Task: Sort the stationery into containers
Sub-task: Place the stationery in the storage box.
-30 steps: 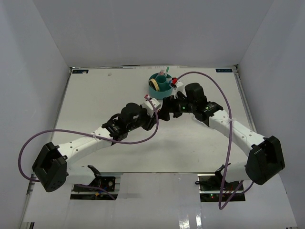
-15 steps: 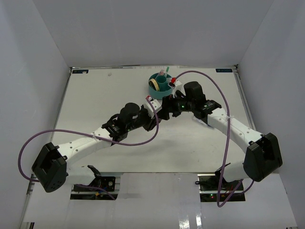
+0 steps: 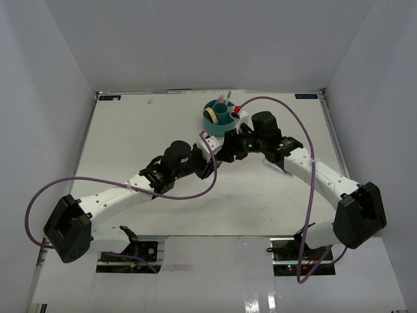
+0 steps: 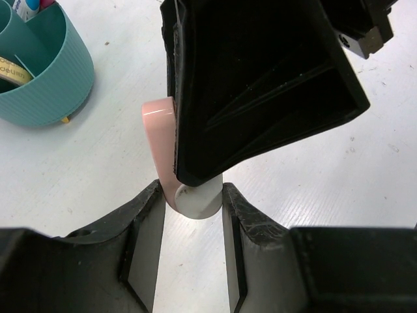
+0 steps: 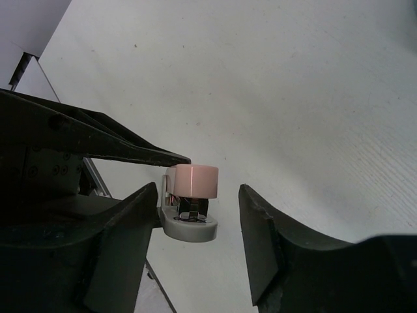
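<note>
My left gripper (image 4: 191, 195) is shut on a small pink-and-white stapler-like piece (image 4: 159, 140) and holds it well above the table, in front of the round teal organizer (image 3: 211, 123). My right gripper (image 5: 199, 195) is open, with its fingers on either side of the same piece (image 5: 192, 181) and a gap on each side. In the top view the two grippers meet at the piece (image 3: 204, 135). The organizer (image 4: 55, 91) holds pens with pink and blue caps (image 4: 32, 6) and a tan loop (image 4: 12, 68).
The red cable plug on my right gripper's camera shows at the organizer's right side. White walls enclose the table on three sides. The right gripper's black body (image 4: 260, 78) fills the upper middle of the left wrist view.
My right gripper has partly closed around the piece held by the left gripper. The left arm has barely moved.
</note>
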`<action>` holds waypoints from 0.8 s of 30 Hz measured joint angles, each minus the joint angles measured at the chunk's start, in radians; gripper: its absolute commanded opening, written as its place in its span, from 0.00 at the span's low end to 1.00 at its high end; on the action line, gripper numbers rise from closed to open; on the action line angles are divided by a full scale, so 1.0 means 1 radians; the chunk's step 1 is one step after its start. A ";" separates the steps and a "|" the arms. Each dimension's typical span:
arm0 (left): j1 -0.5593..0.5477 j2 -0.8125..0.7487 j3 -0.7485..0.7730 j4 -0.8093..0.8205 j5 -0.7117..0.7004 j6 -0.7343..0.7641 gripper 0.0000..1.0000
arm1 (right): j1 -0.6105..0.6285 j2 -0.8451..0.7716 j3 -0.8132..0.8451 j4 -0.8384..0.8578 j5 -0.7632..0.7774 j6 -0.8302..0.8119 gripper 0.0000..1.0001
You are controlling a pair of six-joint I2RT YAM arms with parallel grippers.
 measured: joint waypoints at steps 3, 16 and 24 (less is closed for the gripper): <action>0.000 0.002 0.000 0.000 0.001 0.000 0.29 | 0.000 0.000 0.000 0.000 0.003 0.000 0.47; 0.000 0.022 -0.002 0.011 -0.010 -0.018 0.74 | -0.002 -0.019 0.000 -0.004 0.039 0.004 0.18; 0.000 0.051 -0.002 -0.010 -0.103 -0.060 0.98 | -0.021 -0.021 0.000 -0.026 0.130 0.000 0.14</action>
